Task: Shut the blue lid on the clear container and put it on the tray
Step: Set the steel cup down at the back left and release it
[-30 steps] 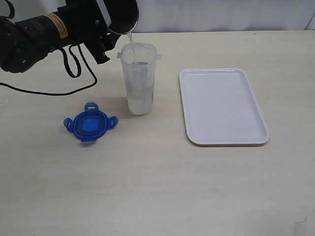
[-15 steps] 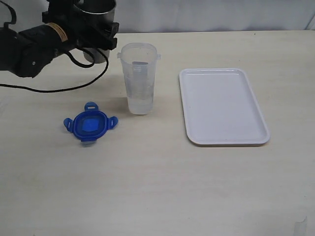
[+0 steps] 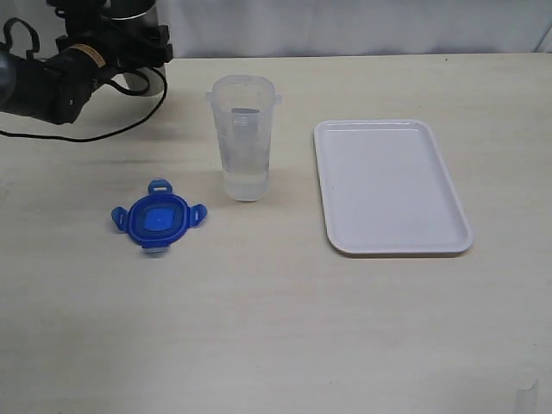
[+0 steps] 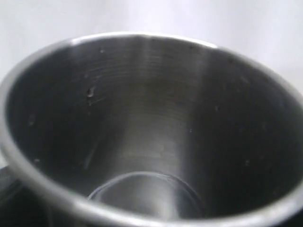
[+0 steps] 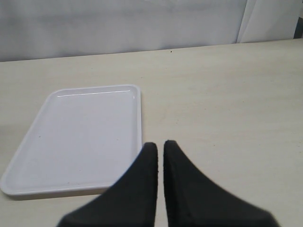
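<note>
**Lid off, container open, cup up in L claw**

L claw (image 3: 121, 41) sits at the far-left corner of the table (image 3: 276, 328), clamped round a steel cup (image 3: 131, 9). Its jaws stand wide, w/ the cup body filling the gap. Cup is about upright. Seen from the wrist cam looking down into it, the inside is bare brushed metal w/ a few specks or droplets on the wall. Can't make out anything pooled at the bottom.

Clear container (image 3: 244, 138) stands upright on the table, to the R of the L claw and nearer the camera, well apart from it. Nothing touches it. Mouth is open, lid not on. There looks to be a little clear liquid (image 3: 246, 183) low down inside, tho it's hard to be sure thru the plastic.

Blue lid (image 3: 158, 216) lies flat on the table, nearer the camera than the L claw and slightly to its R. It's near the container's foot but apart from it, tabs splayed out.

Tray (image 3: 391, 185) is well across from the L claw, beyond the container, w/ its white floor showing edge to edge.

R claw (image 5: 160, 151) is closed, tips together w/ only a thin slit between, gripping nothing. The tray lies just ahead of its tips, off to one side. R claw doesn't show in the exterior view.
</note>
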